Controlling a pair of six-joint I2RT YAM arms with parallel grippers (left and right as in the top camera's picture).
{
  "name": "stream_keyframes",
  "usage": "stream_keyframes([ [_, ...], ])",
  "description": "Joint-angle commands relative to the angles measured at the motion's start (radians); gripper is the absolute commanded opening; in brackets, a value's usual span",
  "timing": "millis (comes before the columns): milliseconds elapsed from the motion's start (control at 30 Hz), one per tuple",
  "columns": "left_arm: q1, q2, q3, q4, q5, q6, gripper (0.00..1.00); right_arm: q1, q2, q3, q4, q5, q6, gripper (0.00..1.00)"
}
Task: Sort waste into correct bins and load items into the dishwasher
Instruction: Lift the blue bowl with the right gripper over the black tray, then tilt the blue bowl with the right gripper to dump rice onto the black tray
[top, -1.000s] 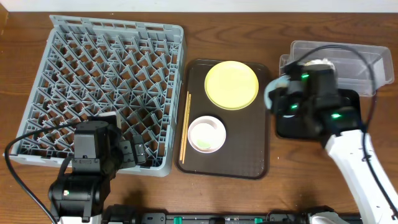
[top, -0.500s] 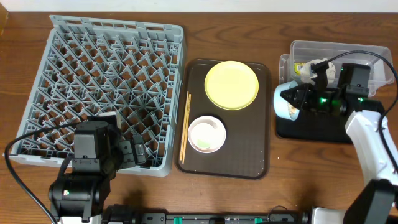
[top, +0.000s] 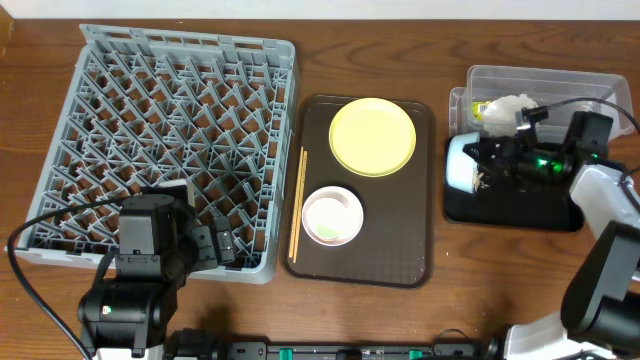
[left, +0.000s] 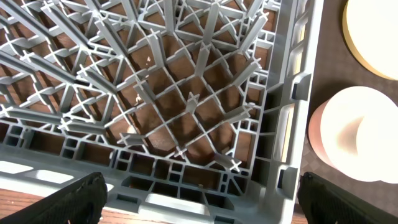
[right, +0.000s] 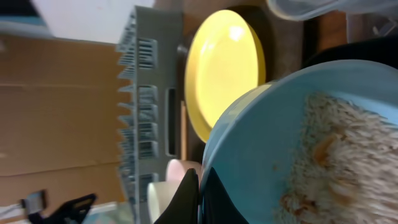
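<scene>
The right arm comes up from the bottom right corner, bends, and reaches left, low over the black tray (top: 560, 215). Its wrist is turned sideways. The right gripper (top: 486, 166) pinches the rim of the blue bowl (top: 459, 165), with its fingers (right: 194, 190) closed tight on the edge. The bowl is tipped on its side at the left end of the black tray (I cannot tell if it touches the tray). Beige crumbs (right: 339, 158) cling to the inside of the bowl.

Just behind the black tray is the tub (top: 590, 88). A white napkin (top: 512, 105) and a wrapper (top: 481, 110) lie inside it.

The left arm is folded up at the bottom left, over the near corner of the rack (top: 170, 130). The left gripper (left: 202, 186) points down at the rack with its fingers spread wide, and it holds nothing.

On the brown tray (top: 420, 250) in the middle of the table (top: 400, 40) are the plate (top: 372, 136) at the back, the pink bowl (top: 332, 215) in front of it, and the chopsticks (top: 297, 205) along the left edge.
</scene>
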Motion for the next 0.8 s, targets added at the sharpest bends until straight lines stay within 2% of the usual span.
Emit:
stream_keyframes([
  [0,-0.004,0.001,0.019,-0.003,-0.002,-0.005,0.98,-0.039,0.028,0.019,0.013,-0.169,-0.012,0.01],
  [767,-0.004,0.001,0.019,-0.003,-0.002,-0.005,0.98,-0.302,0.052,0.019,-0.006,-0.288,0.051,0.01],
])
